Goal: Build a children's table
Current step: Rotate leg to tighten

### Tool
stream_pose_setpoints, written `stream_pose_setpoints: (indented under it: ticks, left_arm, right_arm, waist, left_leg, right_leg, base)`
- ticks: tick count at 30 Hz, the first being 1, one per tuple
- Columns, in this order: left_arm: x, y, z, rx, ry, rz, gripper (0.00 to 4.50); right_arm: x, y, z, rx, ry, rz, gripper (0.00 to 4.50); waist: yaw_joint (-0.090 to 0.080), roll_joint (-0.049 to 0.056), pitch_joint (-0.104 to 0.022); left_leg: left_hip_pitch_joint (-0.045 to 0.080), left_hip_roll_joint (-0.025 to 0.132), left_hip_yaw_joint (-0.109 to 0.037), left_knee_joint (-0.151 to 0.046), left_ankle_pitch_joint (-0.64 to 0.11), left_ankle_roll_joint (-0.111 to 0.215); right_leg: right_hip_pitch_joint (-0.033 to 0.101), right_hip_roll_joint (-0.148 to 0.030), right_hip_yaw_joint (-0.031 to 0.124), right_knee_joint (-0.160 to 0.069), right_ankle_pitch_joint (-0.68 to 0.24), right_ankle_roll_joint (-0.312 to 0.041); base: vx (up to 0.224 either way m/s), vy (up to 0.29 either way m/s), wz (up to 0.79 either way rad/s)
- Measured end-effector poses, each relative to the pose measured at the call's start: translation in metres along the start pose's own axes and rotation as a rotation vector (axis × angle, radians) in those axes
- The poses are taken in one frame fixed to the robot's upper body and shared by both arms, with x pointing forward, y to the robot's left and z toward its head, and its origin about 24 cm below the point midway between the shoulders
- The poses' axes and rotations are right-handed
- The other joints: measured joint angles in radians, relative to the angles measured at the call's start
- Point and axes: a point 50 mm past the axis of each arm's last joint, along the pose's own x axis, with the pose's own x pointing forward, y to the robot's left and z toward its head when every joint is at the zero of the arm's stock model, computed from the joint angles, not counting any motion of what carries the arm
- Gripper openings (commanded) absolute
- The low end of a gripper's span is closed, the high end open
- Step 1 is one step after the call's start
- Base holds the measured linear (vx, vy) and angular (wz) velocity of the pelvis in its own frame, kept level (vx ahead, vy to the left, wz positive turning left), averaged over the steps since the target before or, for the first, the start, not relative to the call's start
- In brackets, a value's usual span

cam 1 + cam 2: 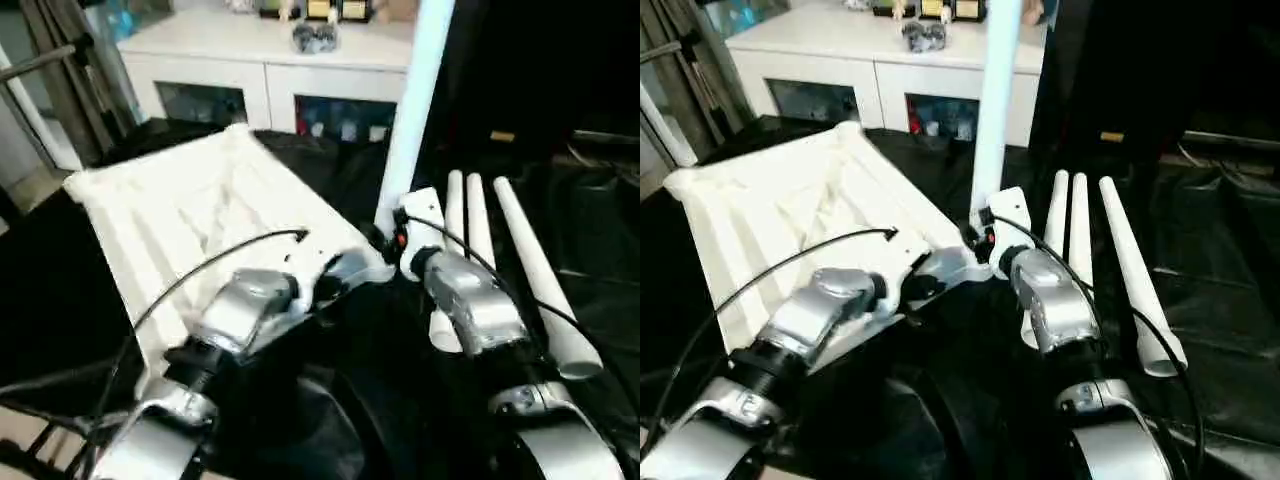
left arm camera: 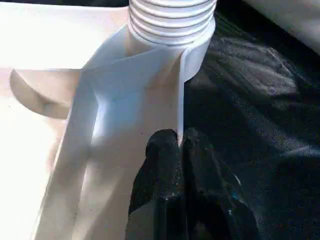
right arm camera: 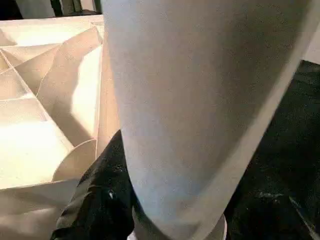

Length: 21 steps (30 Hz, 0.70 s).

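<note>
The white tabletop (image 1: 180, 210) lies upside down on black cloth, ribbed underside up. At its near right corner one white leg (image 1: 415, 100) stands upright over the corner socket, whose threaded collar (image 2: 172, 20) shows in the left wrist view. My right gripper (image 1: 395, 235) is shut around the foot of this leg (image 3: 200, 100), with one black finger (image 3: 100, 195) against its side. My left gripper (image 2: 179, 137) is shut on a thin wall of the tabletop (image 2: 115, 115) just beside that socket. Three more legs (image 1: 530, 270) lie side by side on the cloth to the right.
A white glass-door cabinet (image 1: 270, 60) with small items on top stands behind the tabletop. Black cloth (image 1: 600, 230) covers the work surface all around. A dark panel rises behind the lying legs at the back right.
</note>
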Motion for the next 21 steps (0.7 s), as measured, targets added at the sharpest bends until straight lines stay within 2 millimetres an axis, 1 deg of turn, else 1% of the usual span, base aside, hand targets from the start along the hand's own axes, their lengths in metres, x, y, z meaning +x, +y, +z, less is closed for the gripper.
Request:
stream_pose_setpoints:
  ticks: [6,8,9,10,11,13,15,16,18,19,21]
  left_arm:
    - [0.0,0.001,-0.0016,-0.015,0.016,0.018,0.0]
    - [-0.0001,0.0012,-0.0018,-0.015,0.017,0.02,0.0]
    - [-0.0002,0.0013,-0.0019,-0.015,0.018,0.02,0.0]
    - [-0.0003,0.0015,-0.002,-0.015,0.018,0.021,0.0]
    - [-0.0005,0.0017,-0.0021,-0.015,0.018,0.021,0.0]
    - [-0.001,0.0023,-0.0024,-0.014,0.019,0.022,0.0]
    - [-0.0024,0.0043,-0.0027,-0.009,0.019,0.027,0.0]
    - [-0.0037,0.006,-0.003,-0.007,0.017,0.029,0.0]
    - [-0.006,0.0081,-0.003,-0.002,0.012,0.021,0.0]
    - [-0.0067,0.0086,-0.0029,0.0,0.012,0.018,0.0]
    - [-0.0085,0.009,-0.0026,0.006,0.009,0.011,0.0]
  right_arm:
    - [0.0048,0.0027,-0.0005,0.0,0.02,0.004,1.9]
    - [0.005,0.003,-0.0005,-0.006,0.022,0.004,1.9]
    - [0.0051,0.0032,-0.0005,-0.009,0.023,0.005,1.9]
    - [0.0052,0.0035,-0.0004,-0.011,0.023,0.005,1.9]
    - [0.0055,0.0039,-0.0002,-0.013,0.022,0.006,2.25]
    - [0.0064,0.0045,0.0001,-0.013,0.021,0.007,2.6]
    - [0.0071,0.0067,-0.0054,0.008,0.037,0.012,2.6]
    - [0.0064,0.0061,-0.0075,0.017,0.039,0.011,2.71]
    - [0.0068,0.0076,-0.0061,0.024,0.029,0.024,3.06]
    - [0.0066,0.0081,-0.0055,0.023,0.025,0.034,3.06]
    - [0.0057,0.009,-0.0044,0.022,0.016,0.056,3.33]
  waist:
    - [-0.005,0.0,0.0]
    - [-0.006,0.001,0.0]
    - [-0.007,0.003,0.0]
    - [-0.007,0.004,-0.001]
    - [-0.007,0.004,-0.001]
    - [-0.009,0.007,-0.001]
    - [-0.013,0.007,0.0]
    - [-0.016,0.008,0.001]
    - [-0.026,0.014,0.005]
    - [-0.028,0.014,0.005]
    - [-0.029,0.015,0.006]
  left_leg:
    - [0.009,-0.001,-0.001,0.0,-0.001,0.002]
    - [0.011,-0.001,-0.005,-0.002,-0.001,0.002]
    - [0.011,-0.001,-0.008,-0.004,-0.001,0.002]
    - [0.011,-0.001,-0.011,-0.008,-0.001,0.002]
    - [0.011,-0.002,-0.012,-0.009,-0.001,0.002]
    - [0.011,-0.003,-0.012,-0.013,-0.001,0.002]
    - [0.011,-0.003,-0.013,-0.014,-0.001,0.002]
    - [0.01,-0.003,-0.013,-0.014,-0.001,0.002]
    - [0.01,-0.006,-0.013,-0.015,-0.002,0.003]
    - [0.01,-0.008,-0.013,-0.017,-0.002,0.003]
    - [0.01,-0.013,-0.013,-0.021,-0.002,0.003]
  right_leg:
    - [0.005,-0.001,-0.002,-0.004,0.0,0.0]
    - [0.008,-0.001,-0.008,-0.01,0.0,0.001]
    - [0.01,-0.002,-0.014,-0.016,0.0,0.001]
    - [0.011,-0.006,-0.024,-0.023,0.0,0.001]
    - [0.012,-0.008,-0.029,-0.026,0.0,0.001]
    - [0.014,-0.016,-0.04,-0.033,0.0,0.0]
    - [0.014,-0.019,-0.045,-0.036,0.0,0.0]
    - [0.013,-0.02,-0.048,-0.036,0.0,0.0]
    - [0.012,-0.025,-0.051,-0.037,0.0,0.0]
    - [0.011,-0.027,-0.051,-0.037,0.0,0.0]
    - [0.009,-0.03,-0.051,-0.037,0.0,0.0]
  base:
    - [0.0,0.0,0.0]
    - [0.0,0.0,0.0]
    - [0.0,0.0,0.0]
    - [0.0,0.0,0.0]
    - [0.0,0.0,0.0]
    - [0.0,0.0,0.0]
    - [0.0,0.0,0.0]
    - [0.0,0.0,0.0]
    - [0.0,0.0,0.0]
    - [0.0,0.0,0.0]
    - [0.0,0.0,0.0]
